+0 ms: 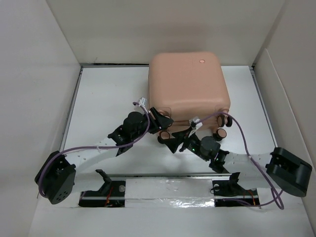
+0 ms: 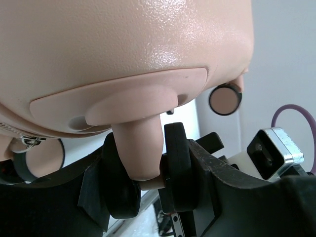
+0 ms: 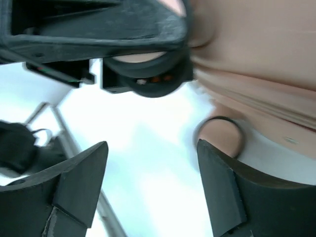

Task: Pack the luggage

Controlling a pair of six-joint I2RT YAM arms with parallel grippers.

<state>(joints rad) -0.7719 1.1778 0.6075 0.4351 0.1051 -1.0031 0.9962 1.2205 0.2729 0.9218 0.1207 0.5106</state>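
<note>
With the luggage's (image 1: 187, 81) stub (image 2: 139, 145) pinched by the left gripper (image 1: 159, 118) and the right gripper (image 3: 152, 148) spread empty, zipping shut is judged next

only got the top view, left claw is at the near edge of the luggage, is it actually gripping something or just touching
observer: Gripping. The left wrist view shows the left claw with its fingers pinched on a short peach stub that sticks out of the luggage shell.
operator: ok and the right claw, is it on anything
observer: No. Its wrist view shows the jaws wide apart with only bare table between them. A wheel shows just past one finger, not between the two.
</note>
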